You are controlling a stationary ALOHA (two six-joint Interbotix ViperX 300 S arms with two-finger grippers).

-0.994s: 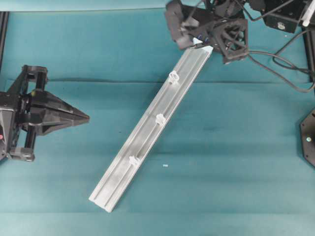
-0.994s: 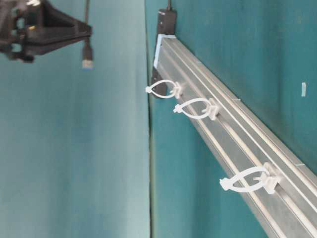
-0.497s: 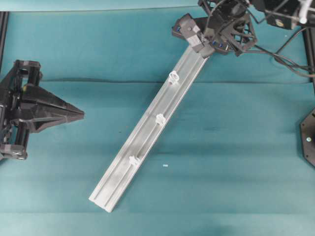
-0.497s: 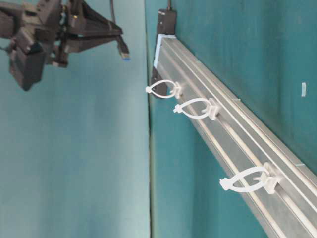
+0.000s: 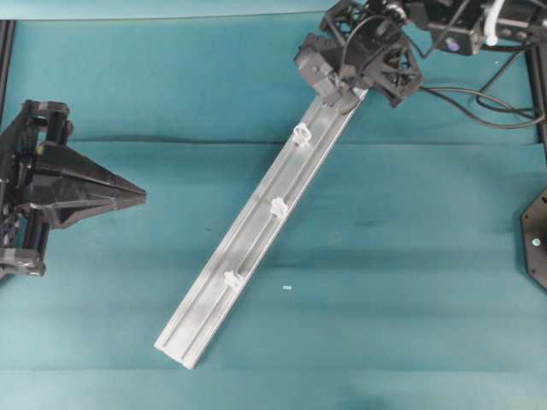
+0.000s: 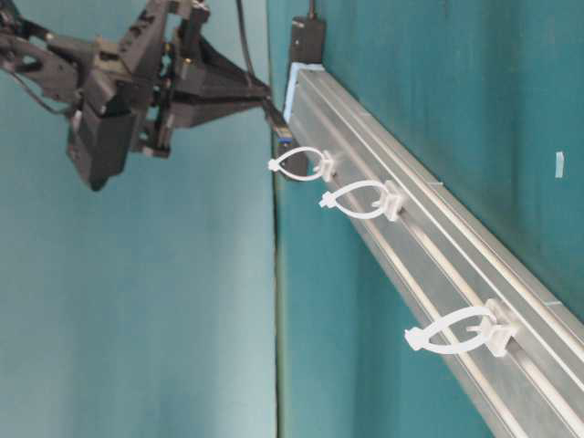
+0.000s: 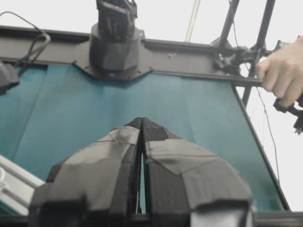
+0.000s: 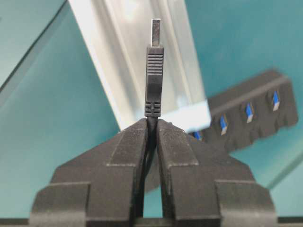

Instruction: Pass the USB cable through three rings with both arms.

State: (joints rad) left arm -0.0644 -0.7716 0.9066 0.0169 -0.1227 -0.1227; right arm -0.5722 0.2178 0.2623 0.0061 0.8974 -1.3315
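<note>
My right gripper (image 8: pixel 151 122) is shut on the USB cable just behind its plug (image 8: pixel 154 71), whose metal tip sticks out ahead of the fingers. It hovers over the far end of the silver rail (image 5: pixel 248 248). From table level the plug (image 6: pixel 281 128) hangs just up and left of the first ring (image 6: pixel 301 164). The three rings (image 5: pixel 301 133) (image 5: pixel 279 206) (image 5: pixel 232 278) stand along the rail with nothing through them. My left gripper (image 5: pixel 141 198) is shut on nothing, well left of the rail and pointing toward it; its taped fingers (image 7: pixel 118 142) meet at the tips.
A black USB hub (image 8: pixel 246 116) with blue ports lies by the rail's far end. Loose black cables (image 5: pixel 487 94) run at the back right and a black base (image 5: pixel 537 239) sits at the right edge. A person's hand (image 7: pixel 284 71) grips a black handheld device.
The right gripper has swung and come down over the rail's far end, bringing the plug close to the first ring. The left gripper drew back slightly, then stayed still.
</note>
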